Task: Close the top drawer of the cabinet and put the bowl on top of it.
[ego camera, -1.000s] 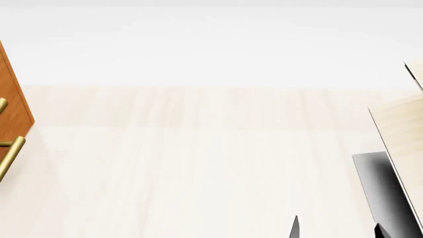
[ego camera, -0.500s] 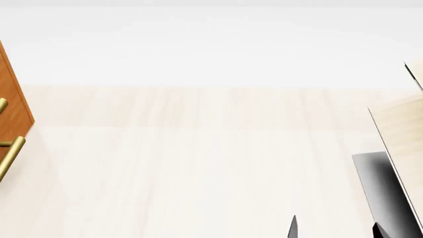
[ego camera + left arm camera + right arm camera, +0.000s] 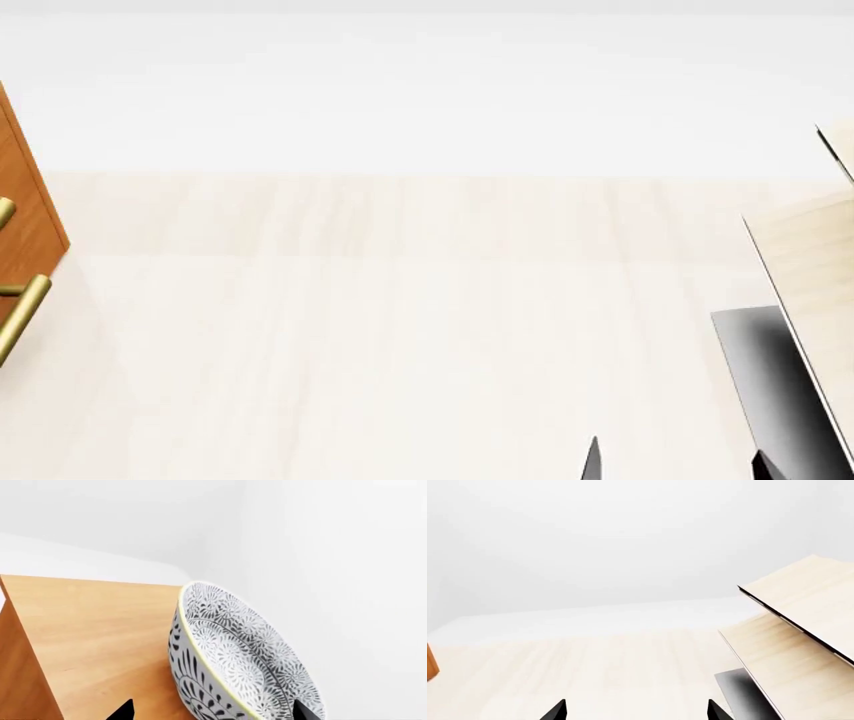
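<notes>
Left wrist view: round, deep white ceramic bowl with fine grey-blue floral pattern [image 3: 230, 660] sat lower centre-right of the frame, on the top of the reddish-brown wooden cabinet [image 3: 93, 640]. Left hand [image 3: 212, 711] showed two dark fingertips spread wide, one either side of the bowl's near edge; contact could not be told. Bowl lay directly ahead of the left hand, the nearer one.

Right hand [image 3: 635, 711] was open and empty, over pale floor, with a pale wooden rack [image 3: 800, 630] at frame right.

Head view: only the cabinet's edge at far left; drawer state not visible. It matched the earlier frames; nothing had shifted.
</notes>
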